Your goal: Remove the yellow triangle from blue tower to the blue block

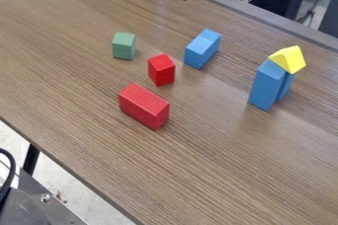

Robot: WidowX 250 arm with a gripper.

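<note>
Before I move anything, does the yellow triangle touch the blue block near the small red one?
Apart: in the camera view, tabletop shows between the yellow triangle and that blue block.

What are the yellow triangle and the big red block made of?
The yellow triangle looks like painted wood, smooth and a little shiny, with flat faces and crisp edges. The big red block looks like painted wood too, with an even red coat and straight edges. Either could be plastic, though.
</note>
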